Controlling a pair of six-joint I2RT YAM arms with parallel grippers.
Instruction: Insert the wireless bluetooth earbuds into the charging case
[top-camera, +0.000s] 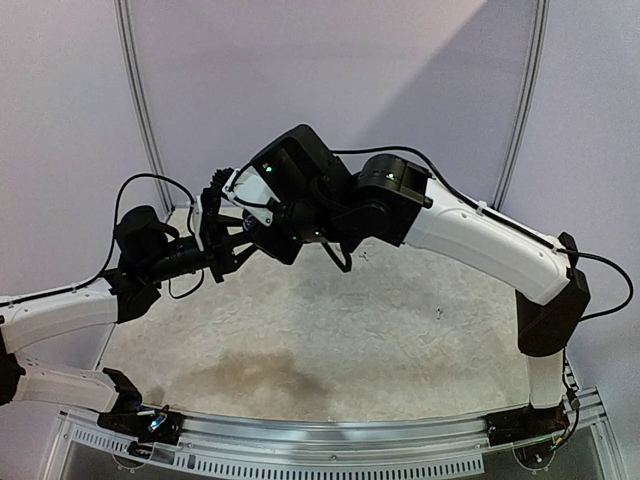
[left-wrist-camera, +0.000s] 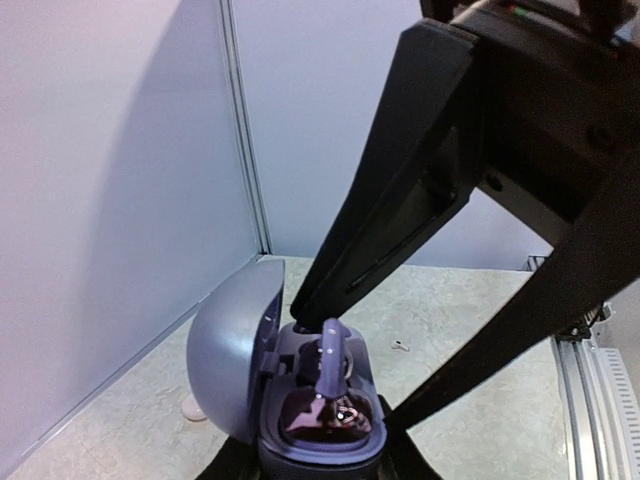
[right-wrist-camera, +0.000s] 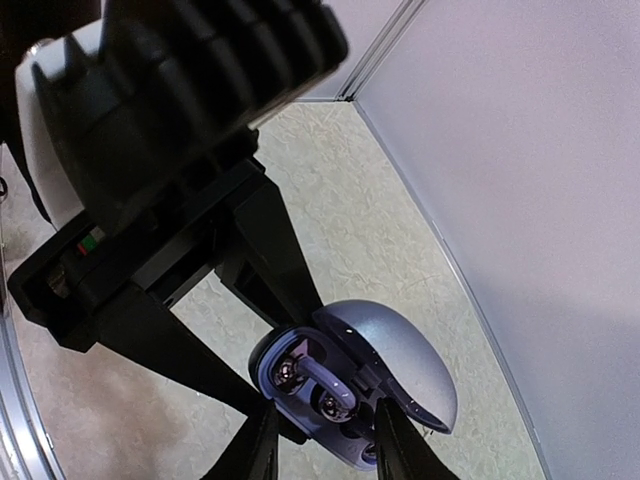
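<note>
Raised above the surface (top-camera: 400, 340), toward ten o'clock in the overhead view, the left gripper (left-wrist-camera: 318, 462) clamps the charging case (left-wrist-camera: 320, 438), whose lid (left-wrist-camera: 232, 360) is swung open at twelve o'clock. The right gripper (right-wrist-camera: 330, 445) hangs over it, jaws parted and astride an earbud (left-wrist-camera: 331, 358). The earbud stands stem-up in a well and seems not fully seated. Insertion looks under way; the next move likely calls for a gentle downward press, without knocking the case loose.
</note>
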